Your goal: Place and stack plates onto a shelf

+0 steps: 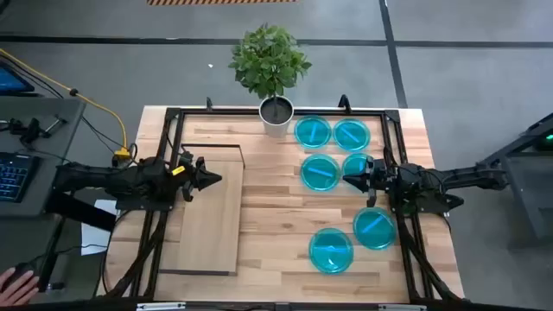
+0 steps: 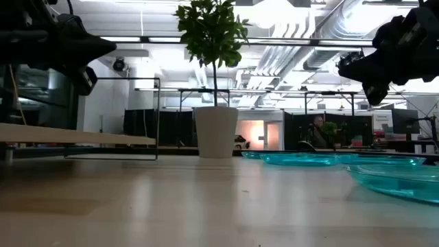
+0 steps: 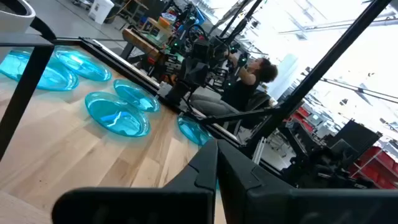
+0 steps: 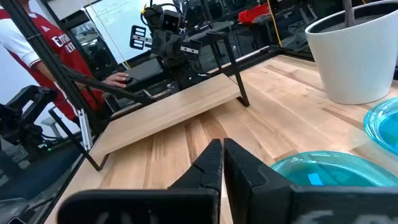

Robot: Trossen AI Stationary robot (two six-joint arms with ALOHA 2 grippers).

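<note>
Six translucent cyan-blue plates [image 1: 320, 171] lie flat on the right half of the butcher-block tabletop, in three rough pairs from far to near. The pale wooden shelf [image 1: 207, 207] stands on thin dark legs over the table's left half, and nothing is on it. My left gripper [image 1: 214, 180] is shut and hovers above the shelf's far part, pointing right. My right gripper [image 1: 348, 181] is shut and hovers over the middle pair of plates, pointing left and partly covering one plate [image 1: 356, 162]. In the low view both grippers [image 2: 103, 48] [image 2: 346, 65] hang well above the table.
A white plant pot [image 1: 276, 114] with a leafy plant stands at the far edge, beside the far plates. A dark metal frame [image 1: 177, 112] runs round the table. Bare wood lies between the shelf and the plates. A person's hand [image 1: 17, 281] shows off the table's near left.
</note>
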